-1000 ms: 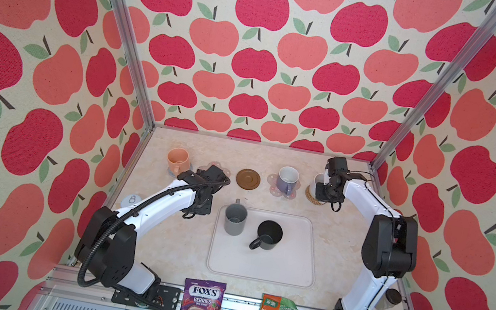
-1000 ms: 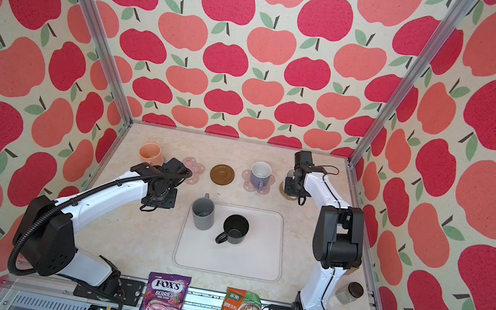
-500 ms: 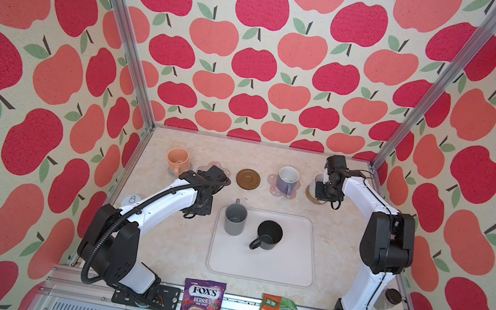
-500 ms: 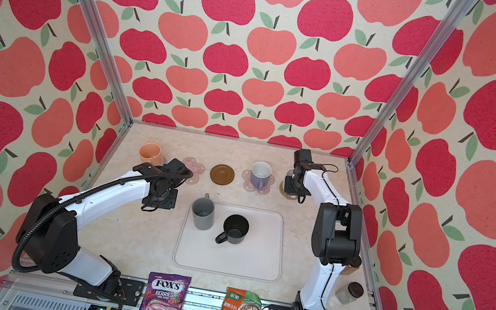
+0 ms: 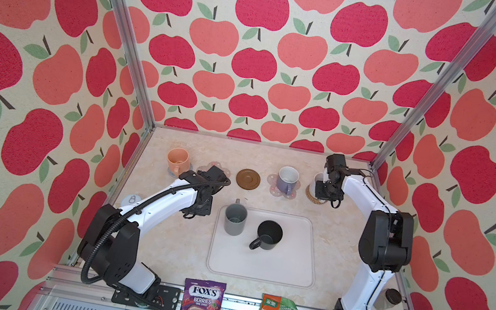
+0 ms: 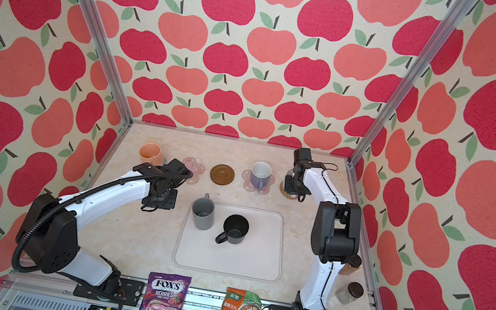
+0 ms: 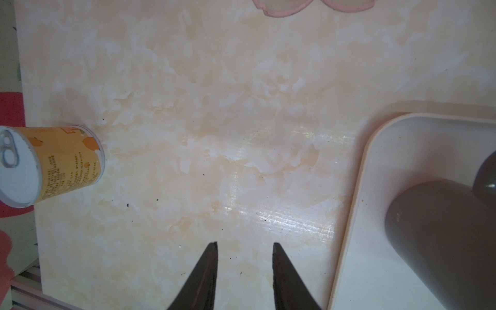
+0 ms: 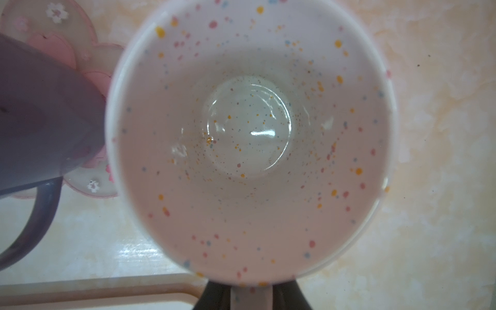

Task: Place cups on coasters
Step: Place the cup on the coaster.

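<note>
Right hand is clamped on the handle of the speckled mug. The mug is upright over the rattan coaster, but I can't tell whether it touches or sits just above. Left hand has a narrow gap, is empty, and hangs over bare bench. The grey mug is just beside it, toward the bench's middle. It stands upright in the tray corner, handle to the back wall. My left arm is nearer it. The empty pink flower coaster lies just beyond that hand.

Left hand, lower centre of frame, parted over bench. Orange can at left edge. Grey mug on tray, lower right. Pink coaster at top edge.
</note>
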Controlling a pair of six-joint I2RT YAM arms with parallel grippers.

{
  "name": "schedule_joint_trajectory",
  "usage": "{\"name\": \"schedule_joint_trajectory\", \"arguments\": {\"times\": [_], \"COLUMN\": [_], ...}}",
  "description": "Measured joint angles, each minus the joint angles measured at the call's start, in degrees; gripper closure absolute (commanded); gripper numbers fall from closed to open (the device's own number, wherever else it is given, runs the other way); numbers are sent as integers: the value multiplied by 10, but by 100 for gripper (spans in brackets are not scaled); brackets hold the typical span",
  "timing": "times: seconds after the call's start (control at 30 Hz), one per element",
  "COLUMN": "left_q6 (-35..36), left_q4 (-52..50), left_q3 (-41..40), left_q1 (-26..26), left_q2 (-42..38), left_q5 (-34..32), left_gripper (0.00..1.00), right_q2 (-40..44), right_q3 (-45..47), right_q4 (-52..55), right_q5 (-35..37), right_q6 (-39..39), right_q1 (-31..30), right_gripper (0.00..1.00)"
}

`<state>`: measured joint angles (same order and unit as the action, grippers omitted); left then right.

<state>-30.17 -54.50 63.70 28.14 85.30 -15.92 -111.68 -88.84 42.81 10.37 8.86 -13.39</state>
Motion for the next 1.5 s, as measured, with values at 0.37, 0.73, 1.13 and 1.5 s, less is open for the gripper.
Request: {"name": "schedule_joint_trajectory", "arguments": {"times": [0.37, 0.73, 1.13, 1.5], "left_q6": [0, -5, -6, 3], "left_q4": [0, -2, -6, 15], "left_q3": [0, 0, -6, -44], "left_q1": [0, 0, 8, 29], "left_q2": [0, -29, -56, -89], "left_q5": [0, 1, 11, 43], "left_gripper": [63, 63, 62, 62], "right_q2": [1, 15, 144, 294], "right_q3": [-1, -1, 62, 154], "right_q4": [4, 13, 30, 57], "right_q5": [1, 0, 3, 30], "right_q6": [6, 7, 17, 53], "right_q1": [0, -2, -26, -68], "right_gripper": [64, 62, 60, 58]}}
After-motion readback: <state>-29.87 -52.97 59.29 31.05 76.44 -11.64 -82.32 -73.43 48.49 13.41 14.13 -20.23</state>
